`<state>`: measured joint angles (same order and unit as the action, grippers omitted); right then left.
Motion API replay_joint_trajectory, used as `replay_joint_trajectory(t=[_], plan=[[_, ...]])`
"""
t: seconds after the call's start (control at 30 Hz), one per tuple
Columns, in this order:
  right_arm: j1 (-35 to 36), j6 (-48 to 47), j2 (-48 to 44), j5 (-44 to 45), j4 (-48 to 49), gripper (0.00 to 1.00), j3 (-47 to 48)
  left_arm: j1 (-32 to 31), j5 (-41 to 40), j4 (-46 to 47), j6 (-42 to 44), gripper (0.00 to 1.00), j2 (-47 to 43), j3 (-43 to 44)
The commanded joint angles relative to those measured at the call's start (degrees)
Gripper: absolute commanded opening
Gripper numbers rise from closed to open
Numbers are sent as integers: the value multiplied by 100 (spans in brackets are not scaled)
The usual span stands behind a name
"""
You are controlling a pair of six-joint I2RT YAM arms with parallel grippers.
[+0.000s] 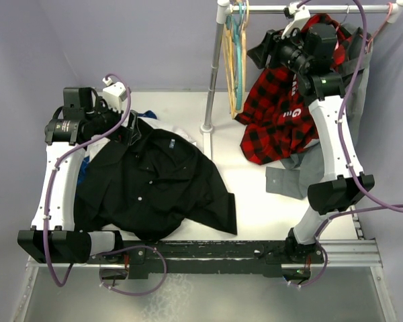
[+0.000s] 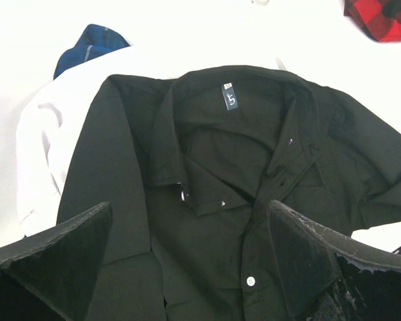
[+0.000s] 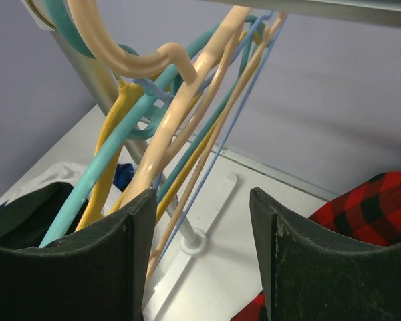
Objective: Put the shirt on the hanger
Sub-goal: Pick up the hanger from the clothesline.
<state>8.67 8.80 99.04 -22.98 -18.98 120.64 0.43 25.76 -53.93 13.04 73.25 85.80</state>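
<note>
The black shirt (image 1: 154, 181) lies spread on the table in front of the left arm, collar toward the back. My left gripper (image 1: 129, 132) hovers over the collar, open and empty. In the left wrist view the shirt's collar and label (image 2: 230, 100) lie beyond the open gripper (image 2: 190, 267), with a white button between the fingers. The tan hanger (image 3: 177, 117) hangs on the rack among teal and yellow hangers, and shows in the top view (image 1: 227, 64). My right gripper (image 1: 260, 48) is raised beside the hangers, open and empty (image 3: 200, 257); the tan hanger's arm runs just past its left finger (image 3: 93, 261).
A red-and-black plaid shirt (image 1: 275, 114) hangs on the rack at the right, with a grey garment (image 1: 292, 178) below it. A white shirt (image 2: 40, 147) and a blue cloth (image 2: 87, 50) lie under the black shirt's left shoulder. The rack's pole (image 1: 213, 74) stands on a foot (image 3: 195, 241).
</note>
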Motion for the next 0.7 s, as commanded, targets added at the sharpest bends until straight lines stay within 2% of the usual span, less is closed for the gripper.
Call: replay_joint_trajectory(t=[0.0, 0.43, 0.67], plan=[[3, 255, -121, -186, 385, 60, 134, -21, 96, 191, 24, 99, -129, -10], [3, 1377, -219, -877, 1266, 65, -240, -25, 101, 199, 25, 99, -144, -30], [-4, 2243, -358, -1016, 1527, 58, -624, -25, 122, 199, 25, 99, -152, -33]])
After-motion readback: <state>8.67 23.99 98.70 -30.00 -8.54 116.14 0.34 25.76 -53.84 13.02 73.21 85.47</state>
